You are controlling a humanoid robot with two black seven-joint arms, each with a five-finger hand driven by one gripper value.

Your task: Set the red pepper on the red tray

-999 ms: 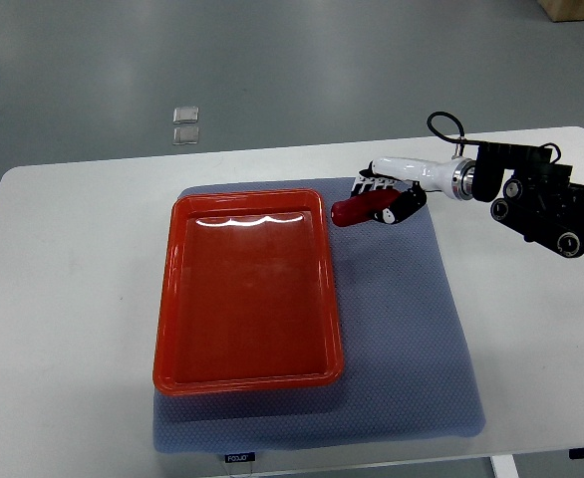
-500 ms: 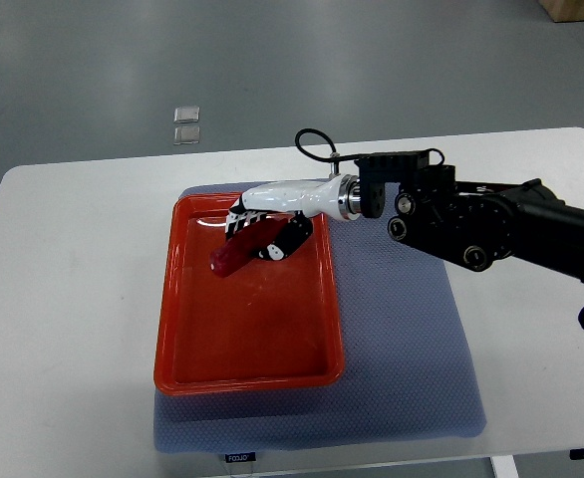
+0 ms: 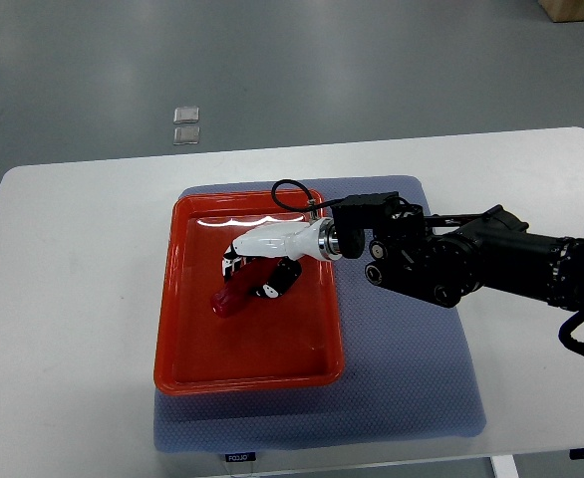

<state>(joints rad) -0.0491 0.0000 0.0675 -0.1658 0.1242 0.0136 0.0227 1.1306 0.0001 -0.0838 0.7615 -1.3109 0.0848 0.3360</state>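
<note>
Right hand over red tray, fingers clamped on red pepper. Pepper low at tray's middle, tip apparently touching floor. Transport looks done; release and withdrawal remain. Left arm unseen.

We see an evenly lit, bright scene, the light falling from overhead. A white streak of glare lies on the red tray near its far rim. Shadows are soft and short under the right hand. The worktop stays sharp to its corners, without blur.
</note>
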